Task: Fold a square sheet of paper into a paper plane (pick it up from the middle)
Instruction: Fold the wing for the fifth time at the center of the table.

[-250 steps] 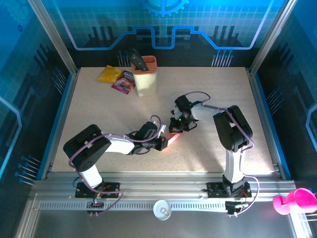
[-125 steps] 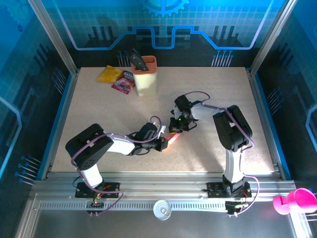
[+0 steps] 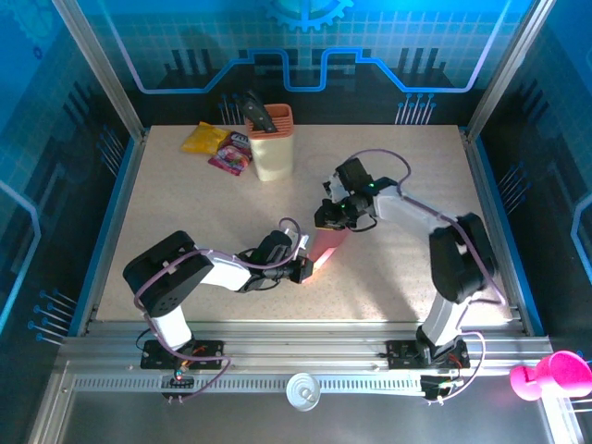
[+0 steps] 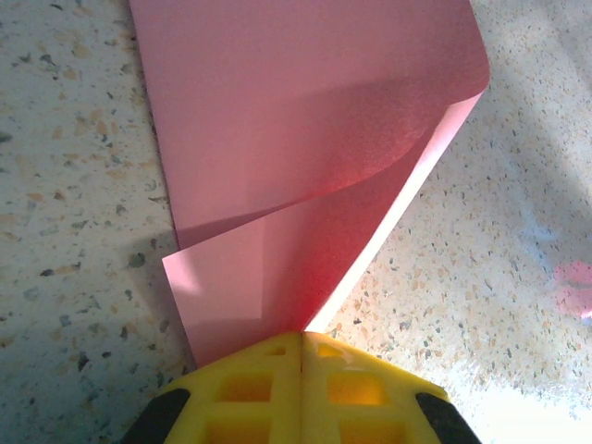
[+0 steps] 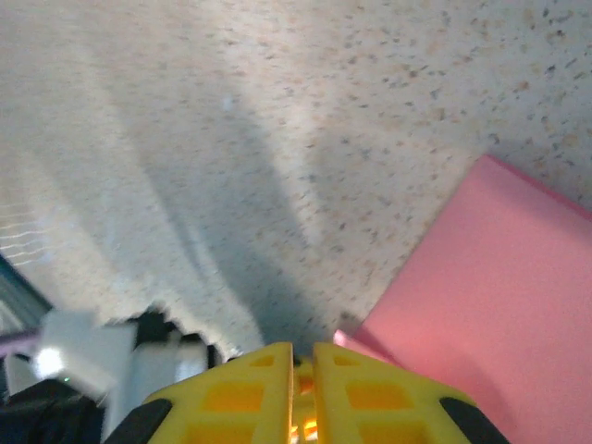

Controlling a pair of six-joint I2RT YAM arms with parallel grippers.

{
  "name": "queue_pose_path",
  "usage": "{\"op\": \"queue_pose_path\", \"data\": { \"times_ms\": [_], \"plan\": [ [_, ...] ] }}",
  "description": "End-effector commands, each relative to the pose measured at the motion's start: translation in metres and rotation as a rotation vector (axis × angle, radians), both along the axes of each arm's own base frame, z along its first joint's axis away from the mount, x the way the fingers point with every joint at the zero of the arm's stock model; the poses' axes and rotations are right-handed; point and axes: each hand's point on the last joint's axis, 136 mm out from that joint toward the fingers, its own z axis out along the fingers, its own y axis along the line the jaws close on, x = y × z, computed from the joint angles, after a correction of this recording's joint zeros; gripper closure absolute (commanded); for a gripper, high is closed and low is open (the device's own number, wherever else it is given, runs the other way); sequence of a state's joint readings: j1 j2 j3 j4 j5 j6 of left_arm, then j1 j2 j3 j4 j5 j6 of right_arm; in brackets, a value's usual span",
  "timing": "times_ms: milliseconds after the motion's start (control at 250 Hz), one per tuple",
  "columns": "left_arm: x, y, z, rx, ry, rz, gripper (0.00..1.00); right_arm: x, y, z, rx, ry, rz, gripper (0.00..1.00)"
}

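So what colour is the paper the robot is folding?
Plain pink-red with no print. The sheet of paper shows best in the left wrist view.

paper (image 4: 305, 139): far edge cut off by the frame top; near corner hidden in the left pincer (image 4: 302, 340)
right pincer (image 5: 303, 353): not holding the paper
packets (image 3: 205, 139): print too small

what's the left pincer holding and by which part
The left pincer is shut on the square sheet of paper, pinching the near end of its folded edge.
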State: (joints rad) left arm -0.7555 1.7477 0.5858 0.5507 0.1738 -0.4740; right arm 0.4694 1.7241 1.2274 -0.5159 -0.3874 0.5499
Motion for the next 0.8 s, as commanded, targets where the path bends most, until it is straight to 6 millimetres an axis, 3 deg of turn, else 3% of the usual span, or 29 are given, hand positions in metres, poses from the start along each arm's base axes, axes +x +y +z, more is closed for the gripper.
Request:
{"op": "queue_pose_path", "data": {
  "times_ms": [0,152,284,795],
  "plan": [
    [-0.008,0.022,-0.028,0.084,0.069,0.050,1.00,-0.025,-0.012,-0.014,0.016,0.018,-0.029,0.87],
    [-0.007,0.023,-0.028,0.081,0.070,0.052,1.00,-0.051,-0.022,-0.035,0.025,-0.033,-0.037,0.94],
    [-0.007,0.024,-0.029,0.083,0.074,0.056,1.00,-0.064,-0.016,-0.048,0.044,-0.056,-0.030,1.00],
    [-0.008,0.029,-0.033,0.086,0.085,0.065,1.00,-0.062,-0.002,-0.078,0.047,-0.038,-0.028,1.00]
  ]
}}
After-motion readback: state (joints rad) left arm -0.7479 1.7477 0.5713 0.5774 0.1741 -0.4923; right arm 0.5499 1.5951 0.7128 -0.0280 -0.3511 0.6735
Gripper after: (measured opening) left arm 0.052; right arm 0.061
